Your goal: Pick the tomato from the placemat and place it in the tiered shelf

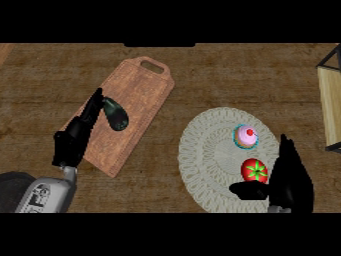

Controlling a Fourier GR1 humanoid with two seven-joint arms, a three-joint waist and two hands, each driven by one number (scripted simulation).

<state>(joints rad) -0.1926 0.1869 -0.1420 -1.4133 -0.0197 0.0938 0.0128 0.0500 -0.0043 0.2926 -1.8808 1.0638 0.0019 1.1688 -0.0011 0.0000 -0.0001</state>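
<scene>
Looking straight down at the wooden surface (pixel 47 105) from the head cam, I've got the tomato (pixel 255 170) sitting on the round woven placemat (pixel 202 150), down in the mat's lower right part. It's red with a green star-shaped top, and it hasn't been picked up.

My right hand (pixel 289 175) is just beside it, on the tomato's right. The fingers are pointing up and look pretty much straight, and the thumb (pixel 248 190) sticks out to the left just below the tomato. Nothing is curled round the tomato, so I'd call that hand open. Can't tell from this angle if the thumb is actually touching it or just close.

Also on the placemat is a little pink cupcake (pixel 246 136) with a red dot on top, sitting above the tomato and a bit to the left, near it but apart.

The tiered shelf (pixel 340 100) is at the right edge of the view, black frame with light wood panels, only partly showing. It's off the mat and well apart from the tomato.

Over on the left there's a wooden cutting board (pixel 140 95) lying at a slant, handle hole toward the top. A dark green thing (pixel 116 115), maybe an avocado or similar, lies on it. My left hand (pixel 75 135) shows over the board's left edge, fingers straight and up, relaxed, holding nothing.
</scene>
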